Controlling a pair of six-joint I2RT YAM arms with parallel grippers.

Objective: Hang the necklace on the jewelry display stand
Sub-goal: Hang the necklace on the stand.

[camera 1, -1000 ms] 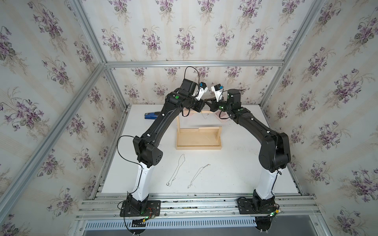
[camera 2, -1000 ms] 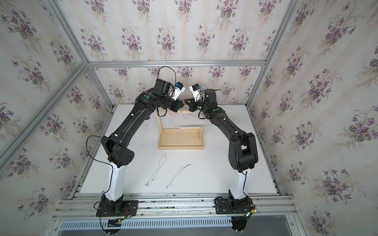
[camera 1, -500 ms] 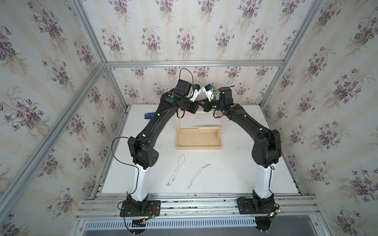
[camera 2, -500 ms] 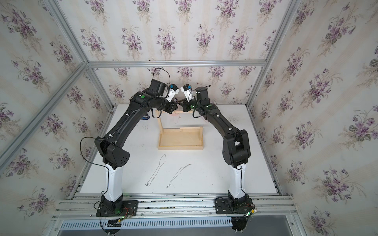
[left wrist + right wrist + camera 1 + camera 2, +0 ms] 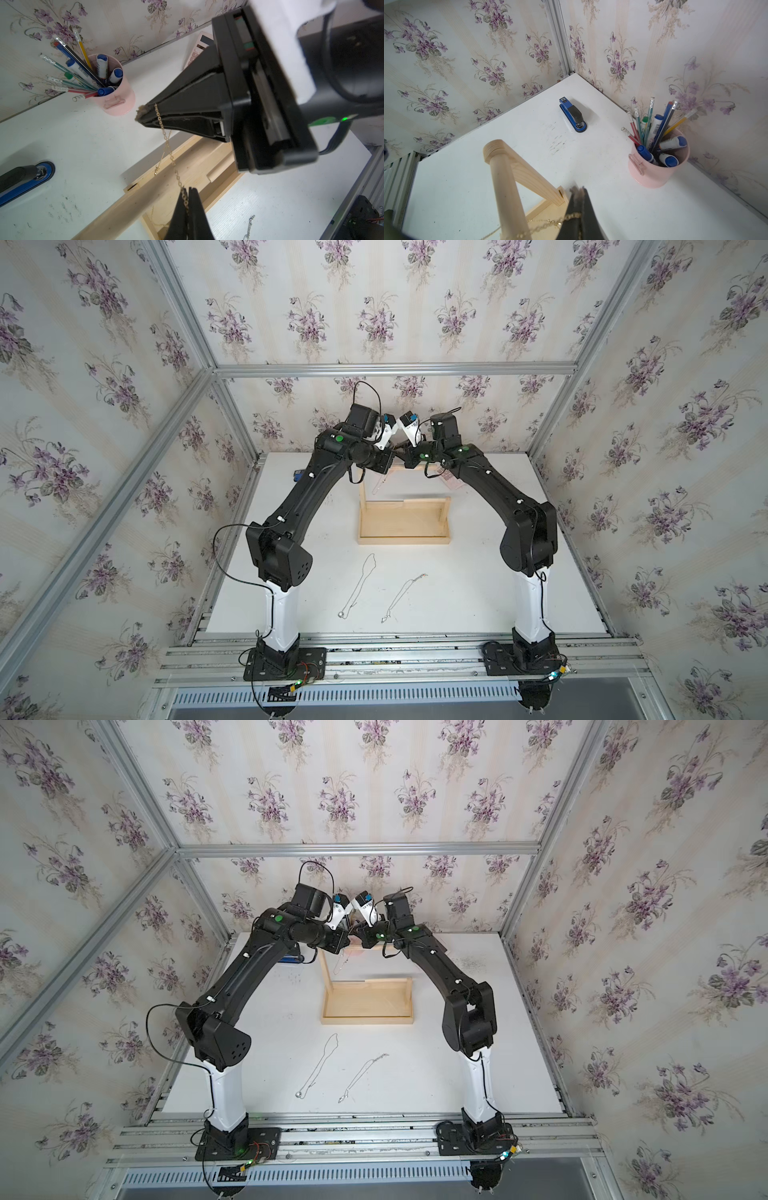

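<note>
left gripper (image 5: 188, 192) and right gripper (image 5: 578, 190) both clamped on necklace (image 5: 169, 151) | it is strung across stand (image 5: 404, 538) bar (image 5: 505, 187), near bar's left end | risk: uneven release slides it off that end; links may catch a jaw

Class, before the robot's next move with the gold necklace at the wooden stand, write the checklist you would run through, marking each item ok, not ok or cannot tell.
1. Left gripper shut on the gold necklace: ok.
2. Right gripper shut on the same chain: ok.
3. Necklace resting on the crossbar: cannot tell; in the right wrist view the chain crosses the bar, but contact is unclear.
4. Jewelry display stand upright on the table: ok.
5. Pink pen cup apart from the right gripper: ok.
6. Two silver necklaces lying apart from the stand: ok.
</note>
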